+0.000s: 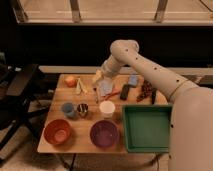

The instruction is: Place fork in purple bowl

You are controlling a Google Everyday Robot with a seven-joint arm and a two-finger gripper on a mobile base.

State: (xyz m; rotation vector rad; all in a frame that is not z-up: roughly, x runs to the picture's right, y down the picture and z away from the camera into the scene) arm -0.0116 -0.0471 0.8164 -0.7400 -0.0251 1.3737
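So here's what we've got: the robot's big cream-coloured arm (145, 70) comes in from the right side over the light wooden desk (79, 122). Its claw (98, 76) hangs over the back part of the desk, roughly mid-way along the back edge. We read the claw's fingers as spread apart and clear of everything lying under them. The slim silvery-grey metal fork (95, 93) lies flat on the desk just in front of the claw, between the pair of cream-yellow utensils (80, 86) and a pale blue crumpled item (105, 88). It's thin enough that we can't tell which end is which. The round purple bowl (104, 133) with the paler worn centre sits at the front edge, about the middle, well apart from the fork. Just behind it stands a small white cup (107, 108), and left of that are a shiny metal cup (82, 108) and a blue-grey cup (67, 109) side by side. The round orange-red bowl (57, 131) is near the front left corner, beside the purple one. A small orange ball-shaped thing (70, 80) sits by the back left corner. The red-handled tool (114, 93) is just right of the pale blue item. A green rectangular plastic tray (147, 127) fills the front right corner.
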